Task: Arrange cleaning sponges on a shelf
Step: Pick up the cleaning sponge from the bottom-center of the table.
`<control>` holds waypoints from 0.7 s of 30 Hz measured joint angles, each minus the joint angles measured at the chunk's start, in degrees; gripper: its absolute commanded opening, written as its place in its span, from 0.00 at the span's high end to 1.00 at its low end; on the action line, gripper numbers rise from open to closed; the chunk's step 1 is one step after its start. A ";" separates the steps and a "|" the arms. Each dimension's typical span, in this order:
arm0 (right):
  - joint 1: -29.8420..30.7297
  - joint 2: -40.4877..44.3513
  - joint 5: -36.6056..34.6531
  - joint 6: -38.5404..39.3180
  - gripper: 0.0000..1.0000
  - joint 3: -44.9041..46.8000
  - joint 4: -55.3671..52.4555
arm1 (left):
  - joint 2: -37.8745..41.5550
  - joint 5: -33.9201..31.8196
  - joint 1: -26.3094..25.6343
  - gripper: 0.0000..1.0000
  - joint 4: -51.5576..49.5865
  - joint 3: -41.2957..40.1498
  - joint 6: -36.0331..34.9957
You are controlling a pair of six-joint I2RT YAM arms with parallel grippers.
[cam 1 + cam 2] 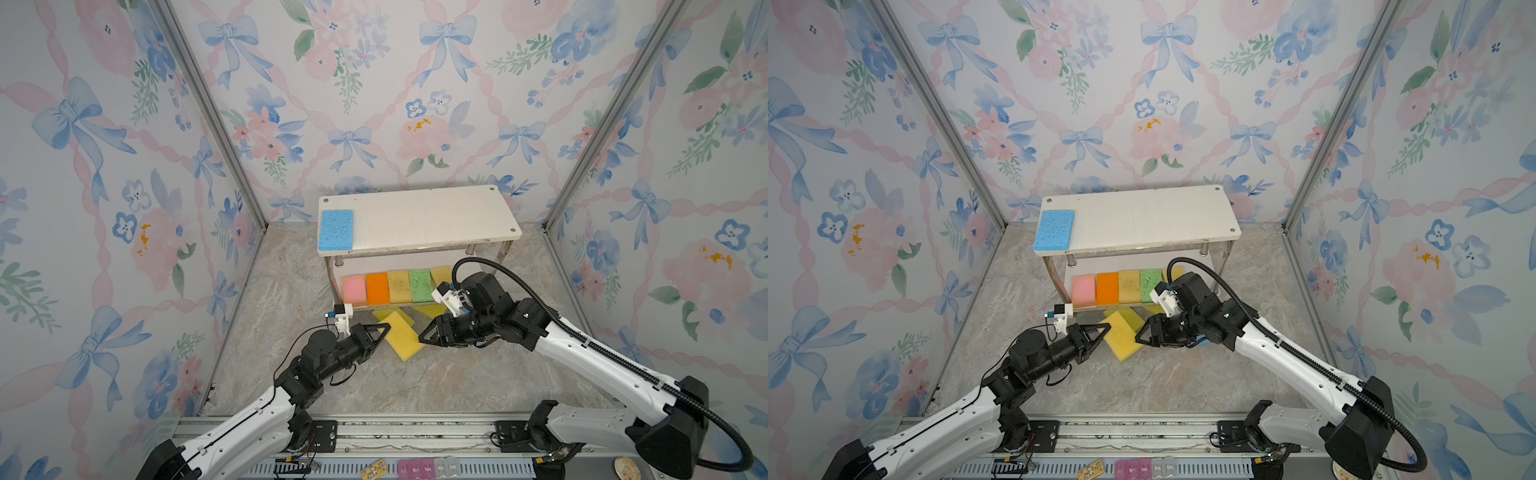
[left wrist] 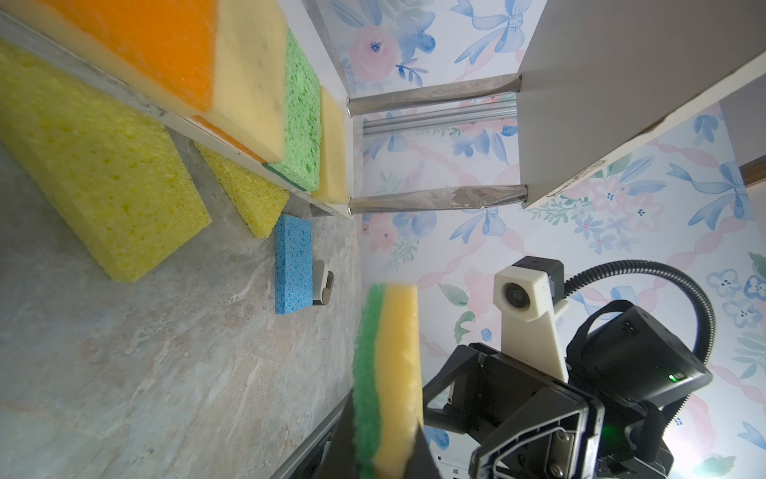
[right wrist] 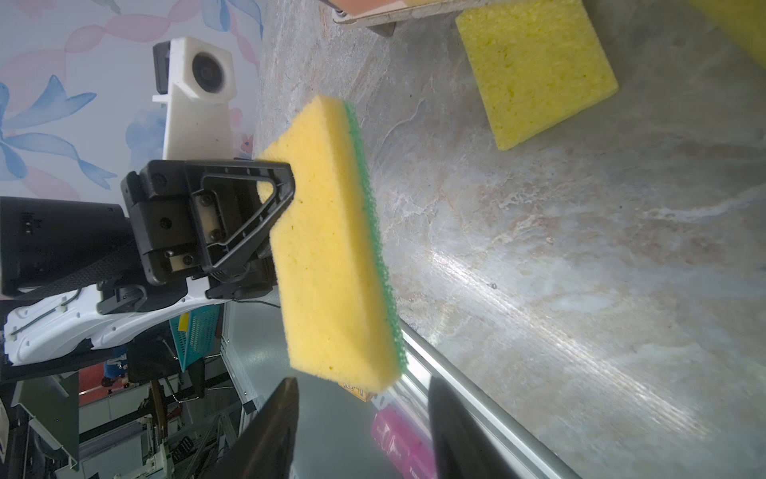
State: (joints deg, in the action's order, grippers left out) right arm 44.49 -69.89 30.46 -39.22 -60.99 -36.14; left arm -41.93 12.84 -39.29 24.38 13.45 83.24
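Yellow foam on a green scouring backing: the yellow-and-green sponge [image 1: 401, 336] hangs flat, yellow face up, clear of the marbled table [image 1: 291, 353] and just in front of the shelf [image 1: 415, 224]. The left gripper [image 1: 384, 329] has one short end, its fingers [image 3: 286, 182] clamped across the sponge's thickness. The right gripper [image 1: 424, 336] faces the opposite end with its fingers [image 3: 273, 423] parted. In the right wrist view the free end sits near the gap between them, and as far as can be told nothing touches it.

A row of five sponges [image 1: 392, 286], pink, orange, mustard, green and pale yellow, lies side by side on the shelf's lower board. A lone blue sponge [image 1: 336, 230] occupies the left end of the upper board, and the rest of that board is bare.

Two loose yellow sponges [image 2: 103, 186] lie on the table by the shelf's front edge. A second blue sponge [image 2: 293, 265] rests beyond them, just beside a small grey clip [image 2: 323, 284].

The held sponge looks light and soft. It is likely to squash under a pinch and droop if carried by one end, though the rough scouring face should keep it from slipping. The safest hold is probably across the thickness, at a short end or midway along the long edges, leaving the underside free to be laid flat, most likely beside the blue sponge on the upper board.
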 measured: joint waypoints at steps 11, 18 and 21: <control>0.92 -2.40 0.50 1.09 0.58 -1.27 0.42 | -2.10 0.61 0.00 0.88 0.00 1.46 -0.02; 1.01 -3.48 0.81 1.99 0.63 -1.77 0.17 | -3.76 0.68 0.02 0.89 -0.02 2.75 -0.07; 1.01 -3.54 0.83 2.36 0.66 -2.10 0.13 | -4.37 0.66 0.24 0.89 0.13 3.10 -0.07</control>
State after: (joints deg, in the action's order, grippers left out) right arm 45.50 -73.43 31.29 -36.86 -63.09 -36.01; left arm -46.30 13.50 -39.05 24.51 16.56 83.18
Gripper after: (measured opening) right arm 0.358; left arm 0.116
